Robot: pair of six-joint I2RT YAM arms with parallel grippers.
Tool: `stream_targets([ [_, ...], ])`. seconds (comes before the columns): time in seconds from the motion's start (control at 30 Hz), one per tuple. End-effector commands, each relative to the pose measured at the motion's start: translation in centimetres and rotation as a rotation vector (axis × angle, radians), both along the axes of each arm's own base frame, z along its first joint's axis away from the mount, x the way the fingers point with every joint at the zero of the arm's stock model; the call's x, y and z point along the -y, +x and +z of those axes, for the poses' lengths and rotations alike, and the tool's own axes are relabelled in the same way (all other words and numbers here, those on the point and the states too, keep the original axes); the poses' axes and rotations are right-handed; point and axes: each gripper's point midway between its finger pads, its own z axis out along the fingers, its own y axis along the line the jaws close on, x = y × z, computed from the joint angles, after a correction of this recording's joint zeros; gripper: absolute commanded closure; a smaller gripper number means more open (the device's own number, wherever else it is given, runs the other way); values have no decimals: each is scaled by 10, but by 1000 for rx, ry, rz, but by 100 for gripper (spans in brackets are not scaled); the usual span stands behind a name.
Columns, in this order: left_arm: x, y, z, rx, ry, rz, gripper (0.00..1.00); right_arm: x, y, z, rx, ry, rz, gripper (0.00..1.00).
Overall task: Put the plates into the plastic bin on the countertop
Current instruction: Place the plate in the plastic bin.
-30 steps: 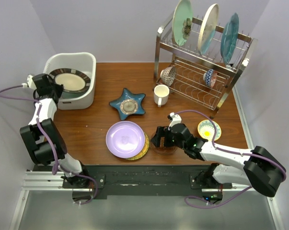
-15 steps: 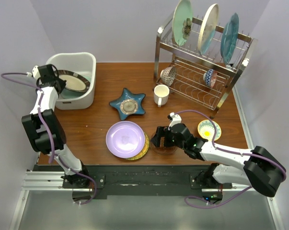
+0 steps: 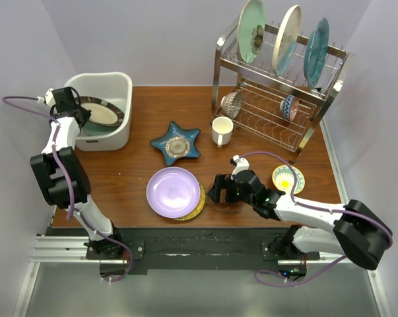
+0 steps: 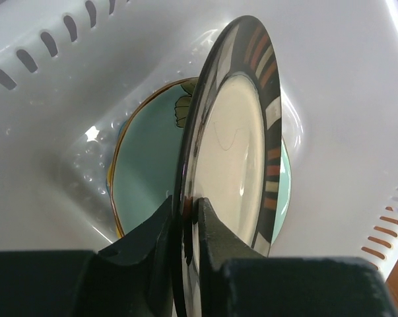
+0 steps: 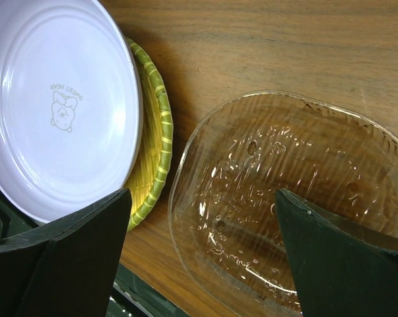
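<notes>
My left gripper (image 3: 78,113) is shut on the rim of the black-rimmed cream plate (image 3: 101,112), (image 4: 235,152) and holds it tilted inside the white plastic bin (image 3: 119,86), (image 4: 331,72). A pale green plate (image 4: 142,165) lies flat on the bin floor under it. My right gripper (image 3: 224,191) is open and empty over a clear glass dish (image 5: 284,205). The lavender plate (image 3: 172,191), (image 5: 53,112) sits on a yellow-green plate (image 5: 152,139) at the front of the countertop (image 3: 119,172). The blue star-shaped dish (image 3: 176,144) lies mid-table.
A steel wire rack (image 3: 278,99) at the back right holds three upright plates (image 3: 251,30) and two small bowls. A white mug (image 3: 221,130) stands left of it. A small yellow-patterned bowl (image 3: 288,177) sits behind my right arm.
My left gripper has turned the black-rimmed plate a little in the bin, and the plate is more tilted. The right arm has not moved.
</notes>
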Motion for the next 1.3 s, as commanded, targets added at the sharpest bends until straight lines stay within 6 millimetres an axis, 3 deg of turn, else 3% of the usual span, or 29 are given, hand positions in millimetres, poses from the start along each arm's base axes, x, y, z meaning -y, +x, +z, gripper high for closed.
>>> stream_targets([
  [0.0,16,7,-9,-33,10,-84,78,-14,11,22,48,46,6,7],
  [0.13,18,-1,-25,-100,11,-113,70,-15,10,21,45,46,10,7],
  [0.37,44,0,-76,-225,-89,-288,68,-16,10,24,48,53,16,7],
  [0.47,48,0,-85,-247,-83,-351,67,-15,9,26,52,56,15,6],
  [0.9,14,-21,-114,-496,53,-339,60,-15,9,28,58,61,23,6],
  [1.07,9,-22,-107,-539,140,-332,49,-15,8,27,55,62,23,6],
  [1.27,6,-27,-116,-603,157,-347,48,-16,7,27,51,63,28,6],
])
